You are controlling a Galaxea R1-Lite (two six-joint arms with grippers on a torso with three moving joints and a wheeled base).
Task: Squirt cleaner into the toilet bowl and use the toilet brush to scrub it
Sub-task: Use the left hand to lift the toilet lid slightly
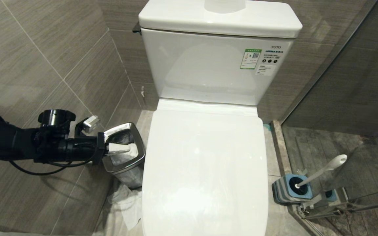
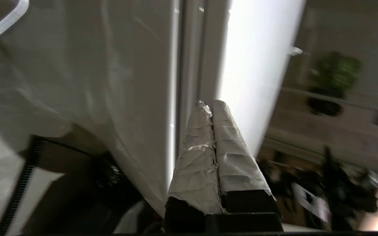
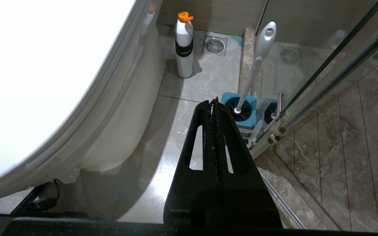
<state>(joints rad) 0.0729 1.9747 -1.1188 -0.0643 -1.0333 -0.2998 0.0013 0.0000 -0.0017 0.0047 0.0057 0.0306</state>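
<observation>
The white toilet's lid (image 1: 205,164) is down, so the toilet bowl is hidden beneath it. A cleaner bottle shows in the right wrist view. The toilet brush (image 1: 323,170) stands in its square blue holder (image 1: 292,188) on the floor right of the toilet, its white handle leaning right. My left gripper (image 1: 131,149) hovers left of the toilet, over a steel bin, its white-taped fingers (image 2: 231,147) pressed together and empty. In the right wrist view my right gripper (image 3: 213,101) is shut and empty, low beside the toilet, with the toilet brush (image 3: 258,62) and holder (image 3: 241,111) just beyond its tips.
A small steel bin (image 1: 139,144) with a liner stands against the toilet's left side, with crumpled paper (image 1: 128,203) on the floor before it. A white bottle with an orange cap (image 3: 184,46) stands near a floor drain (image 3: 214,45). A glass shower door (image 1: 356,131) borders the right.
</observation>
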